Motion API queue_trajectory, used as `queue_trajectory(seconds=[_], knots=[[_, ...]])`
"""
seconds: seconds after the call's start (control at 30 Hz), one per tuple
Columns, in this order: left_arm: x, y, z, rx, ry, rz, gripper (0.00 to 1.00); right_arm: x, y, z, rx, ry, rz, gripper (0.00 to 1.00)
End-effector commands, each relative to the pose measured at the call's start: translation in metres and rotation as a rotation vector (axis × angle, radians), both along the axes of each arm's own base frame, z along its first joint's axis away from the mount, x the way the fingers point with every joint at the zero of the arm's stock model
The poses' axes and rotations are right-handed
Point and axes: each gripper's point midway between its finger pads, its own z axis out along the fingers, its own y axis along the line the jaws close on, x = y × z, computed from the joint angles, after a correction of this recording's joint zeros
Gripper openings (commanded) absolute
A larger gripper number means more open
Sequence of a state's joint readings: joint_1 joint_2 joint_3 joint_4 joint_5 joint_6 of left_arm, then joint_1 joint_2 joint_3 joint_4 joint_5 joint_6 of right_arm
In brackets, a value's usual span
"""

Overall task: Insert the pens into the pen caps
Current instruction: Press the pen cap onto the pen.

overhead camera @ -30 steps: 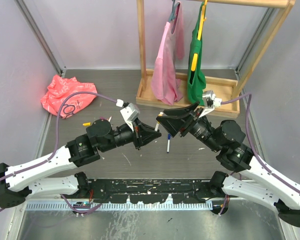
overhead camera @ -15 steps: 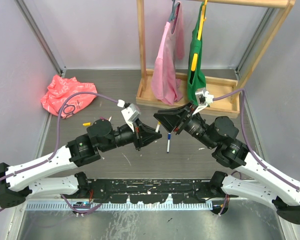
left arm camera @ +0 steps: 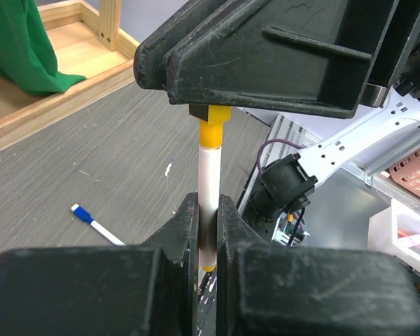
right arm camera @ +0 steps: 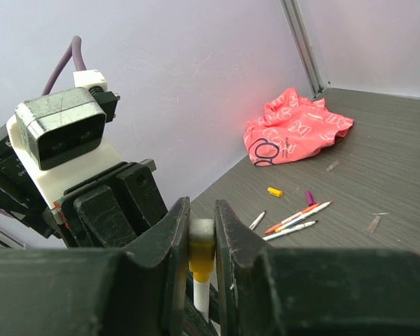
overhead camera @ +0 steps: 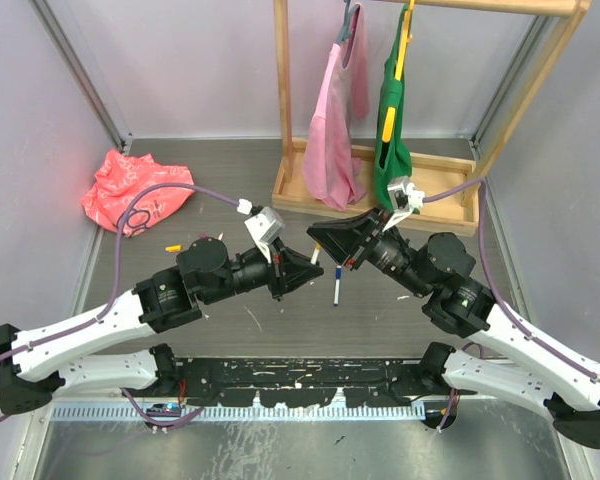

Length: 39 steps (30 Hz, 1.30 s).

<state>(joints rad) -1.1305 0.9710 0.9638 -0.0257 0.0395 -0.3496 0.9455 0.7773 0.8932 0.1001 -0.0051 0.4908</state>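
- Pen [left arm camera: 208,171]: a white barrel pinched low down by the left end effector [left arm camera: 208,210], whose fingers are pressed tight against it. A yellow tip shows just beneath them.
- Yellow cap [right arm camera: 201,260]: it sits on the far end of that barrel, clamped by the right end effector [right arm camera: 201,210]. Those fingers are drawn in on it with no gap on either side.
- Place: pen and cap hang in the air above the worktop [overhead camera: 230,170], between the two arms and in front of the rack [overhead camera: 440,175].
- Axis: the barrel runs straight from the left fingers into the right ones, so the cap lies dead ahead of the left end effector along the pen's own length. Both wrist views show barrel and cap in one line, with no visible kink.
- Step, as I judge it: the cap is being seated. How far the barrel has gone in I cannot tell, though the joint shows just below the right fingers.
- Next move, as I judge it: a straight push along that line. Any sideways drift would bend the barrel or slip it through the left pinch.
- Reach: both arms are already on the pair, so neither has to travel.
- Rest: a blue pen [overhead camera: 335,290] lies on the worktop just below the meeting point. Loose pens [right arm camera: 294,218] and loose caps [right arm camera: 309,198] lie near the pink bag [overhead camera: 130,190], on the left arm's side.
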Motion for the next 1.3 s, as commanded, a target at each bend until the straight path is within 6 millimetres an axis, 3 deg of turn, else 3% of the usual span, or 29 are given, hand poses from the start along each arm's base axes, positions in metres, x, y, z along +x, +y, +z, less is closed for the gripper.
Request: queue_trajectory(seconds=[0.0, 0.23, 0.5, 0.73, 1.03, 1.17, 1.27], knots=[[0.005, 0.009, 0.080, -0.193, -0.111, 0.045, 0.00, -0.010, 0.013, -0.030, -0.075, 0.042, 0.083, 0.00], [0.005, 0.024, 0.122, -0.293, -0.178, 0.078, 0.00, -0.019, 0.023, -0.090, -0.177, 0.142, 0.089, 0.00], [0.011, 0.025, 0.134, -0.331, -0.179, 0.110, 0.00, -0.053, 0.038, -0.161, -0.317, 0.223, 0.116, 0.00], [0.005, 0.047, 0.171, -0.444, -0.223, 0.134, 0.00, -0.083, 0.042, -0.216, -0.349, 0.328, 0.169, 0.00], [0.004, 0.059, 0.192, -0.476, -0.264, 0.160, 0.00, -0.122, 0.055, -0.256, -0.392, 0.384, 0.201, 0.00], [0.002, 0.062, 0.197, -0.493, -0.269, 0.160, 0.00, -0.126, 0.056, -0.270, -0.400, 0.399, 0.194, 0.00], [0.002, 0.062, 0.194, -0.484, -0.262, 0.156, 0.00, -0.124, 0.058, -0.265, -0.380, 0.392, 0.184, 0.00]])
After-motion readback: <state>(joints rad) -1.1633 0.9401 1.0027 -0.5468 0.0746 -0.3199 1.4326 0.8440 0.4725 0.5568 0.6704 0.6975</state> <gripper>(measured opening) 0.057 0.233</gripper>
